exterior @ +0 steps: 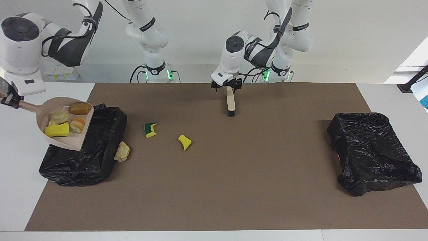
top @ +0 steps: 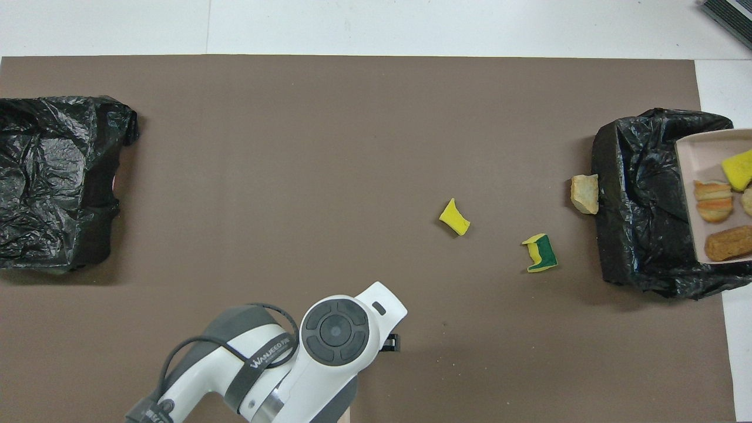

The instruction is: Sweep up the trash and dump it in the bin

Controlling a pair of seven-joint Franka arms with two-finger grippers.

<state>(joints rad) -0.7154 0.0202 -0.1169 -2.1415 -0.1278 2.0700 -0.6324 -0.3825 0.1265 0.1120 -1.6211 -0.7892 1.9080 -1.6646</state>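
My right gripper [exterior: 11, 100] is shut on the handle of the beige dustpan [exterior: 45, 115], held in the air over the outer edge of the black-bagged bin [exterior: 87, 154]. Several pieces of trash [exterior: 57, 130] lie in the pan. On the mat lie a tan lump [exterior: 122, 151] against the bin, a green-and-yellow sponge [exterior: 150, 129] and a yellow scrap [exterior: 184, 142]. My left gripper [exterior: 227, 86] stands open above the beige brush [exterior: 230, 102], which lies on the mat. From overhead the left arm hides the brush.
A second black-bagged bin [exterior: 371, 150] sits at the left arm's end of the brown mat [exterior: 254, 187]. White tabletop borders the mat at both ends. Overhead, the dustpan [top: 687, 176] is cut off by the picture's edge.
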